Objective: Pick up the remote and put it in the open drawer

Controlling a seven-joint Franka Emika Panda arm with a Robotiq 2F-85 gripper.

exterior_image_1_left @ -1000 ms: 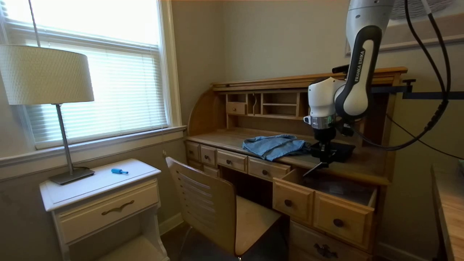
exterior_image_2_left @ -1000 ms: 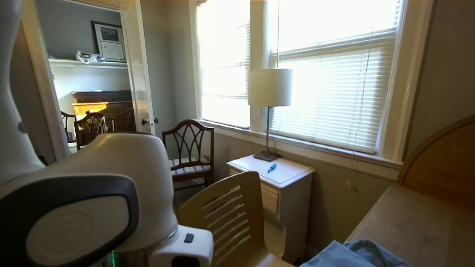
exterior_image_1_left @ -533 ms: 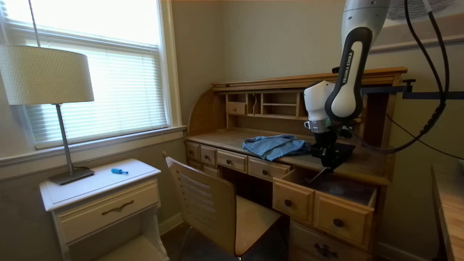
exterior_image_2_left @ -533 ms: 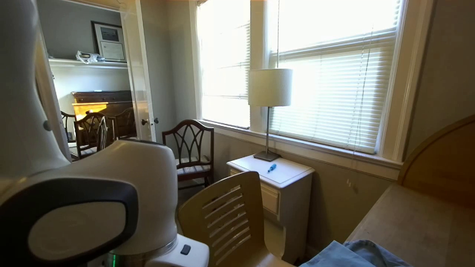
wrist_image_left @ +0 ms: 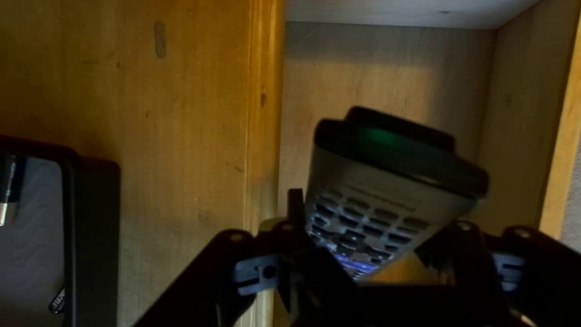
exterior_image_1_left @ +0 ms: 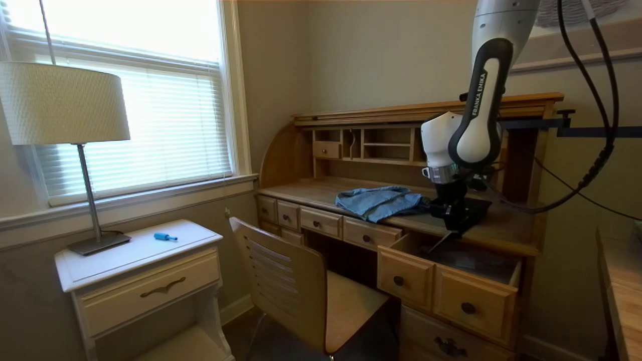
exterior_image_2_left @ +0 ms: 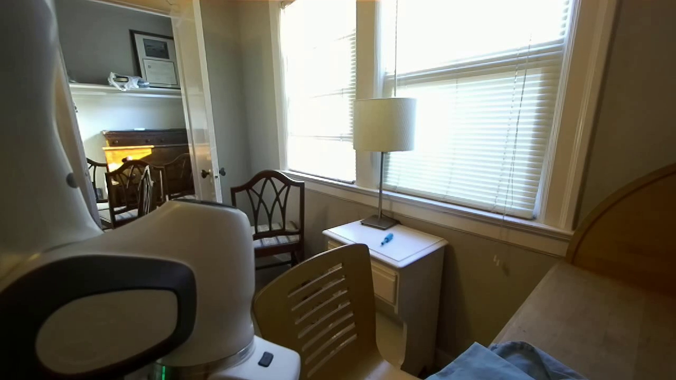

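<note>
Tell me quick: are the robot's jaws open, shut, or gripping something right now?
Gripper: closed, holding the remote at a tilt.

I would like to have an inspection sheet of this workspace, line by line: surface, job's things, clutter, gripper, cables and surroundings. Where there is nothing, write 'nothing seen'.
Surface: wooden desk, a dark mark in its top.
Job's things: remote held tilted at the mouth of the open drawer; how deep, I cannot tell.
Clutter: blue cloth and black tray on the desk; small items in the tray.
Gripper: closed on the remote from both sides.
Cables: black cables loop beside the robot arm.
Surroundings: chair before the desk; white nightstand with lamp and blue object.
</note>
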